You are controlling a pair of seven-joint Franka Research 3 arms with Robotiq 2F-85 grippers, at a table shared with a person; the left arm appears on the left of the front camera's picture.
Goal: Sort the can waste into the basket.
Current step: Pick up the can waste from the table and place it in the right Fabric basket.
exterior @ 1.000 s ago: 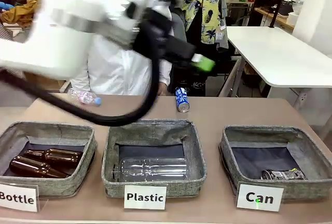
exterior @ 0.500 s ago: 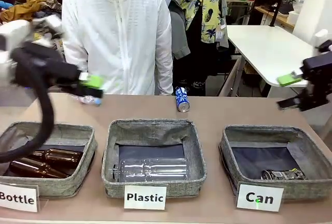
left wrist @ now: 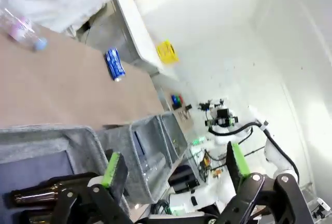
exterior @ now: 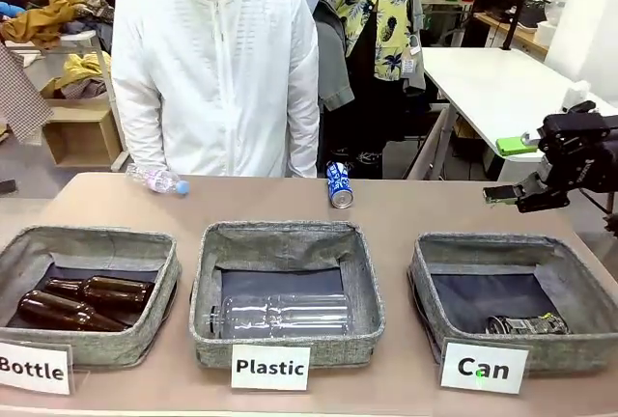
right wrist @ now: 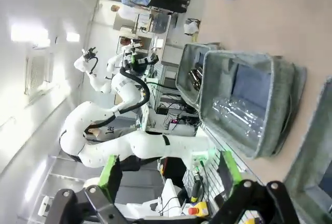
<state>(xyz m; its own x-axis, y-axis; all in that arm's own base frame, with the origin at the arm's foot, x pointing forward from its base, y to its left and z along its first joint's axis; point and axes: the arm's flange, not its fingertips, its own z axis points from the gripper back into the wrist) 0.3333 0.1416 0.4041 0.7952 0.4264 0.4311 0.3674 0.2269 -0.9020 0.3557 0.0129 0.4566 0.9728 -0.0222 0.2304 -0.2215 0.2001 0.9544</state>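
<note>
While all fingers (left wrist: 111,168) (right wrist: 110,176) gape empty, one dark can (exterior: 524,324) lies in the basket (exterior: 512,241), one blue can (exterior: 339,185) outside.

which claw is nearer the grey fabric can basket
Right: right claw hangs above the far edge of the grey fabric Can basket; left claw is above the grey Bottle basket.

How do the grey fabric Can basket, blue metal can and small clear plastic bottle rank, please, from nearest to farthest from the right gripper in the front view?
1. Grey fabric Can basket, just below the right gripper.
2. Blue metal can, far middle.
3. Small clear plastic bottle, far left.
</note>
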